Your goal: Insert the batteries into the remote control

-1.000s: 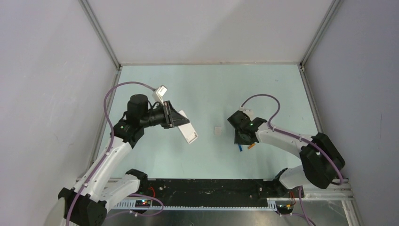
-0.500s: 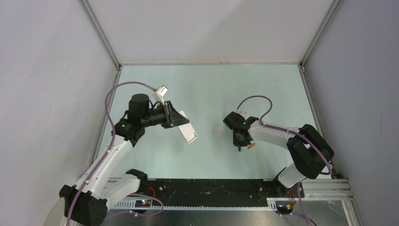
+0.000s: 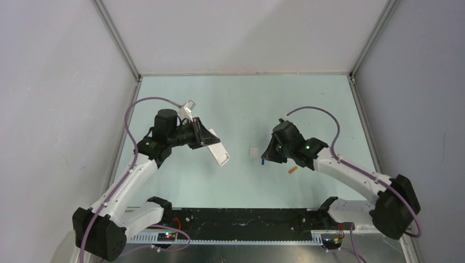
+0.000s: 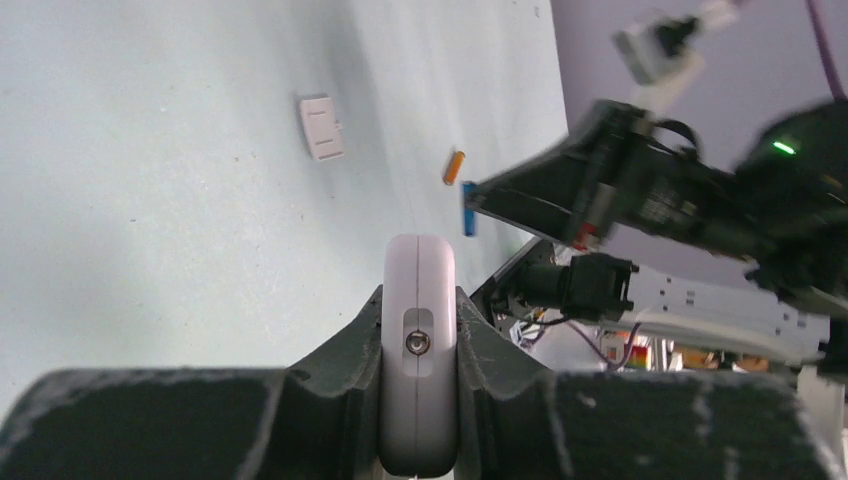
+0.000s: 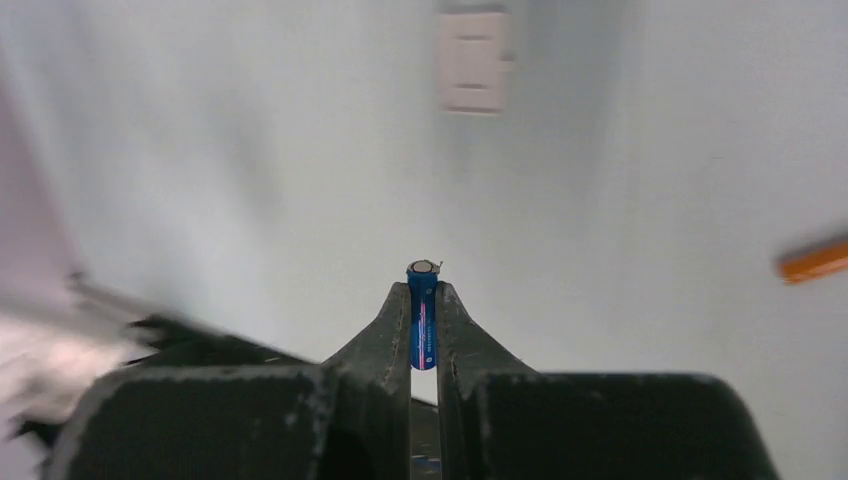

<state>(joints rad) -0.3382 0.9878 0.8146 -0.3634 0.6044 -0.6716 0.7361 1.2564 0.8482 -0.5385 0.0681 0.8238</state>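
My left gripper (image 3: 204, 140) is shut on the white remote control (image 3: 218, 152), held above the table on the left and seen end-on between the jaws in the left wrist view (image 4: 420, 345). My right gripper (image 3: 265, 160) is shut on the blue battery (image 5: 422, 315), which stands upright between the fingertips with its metal cap poking out. The battery is lifted off the table and also shows in the left wrist view (image 4: 468, 210). The orange battery (image 3: 293, 170) lies on the table just right of the right gripper.
A small white rectangular cover (image 3: 253, 152) lies flat on the table between the two grippers, also seen in the right wrist view (image 5: 474, 60). The grey walls and metal frame close in the green table (image 3: 247, 104) on three sides.
My right gripper closed on the blue battery, lifted it off the table and swung left toward the remote. The orange battery stayed where it was. The left arm barely moved.
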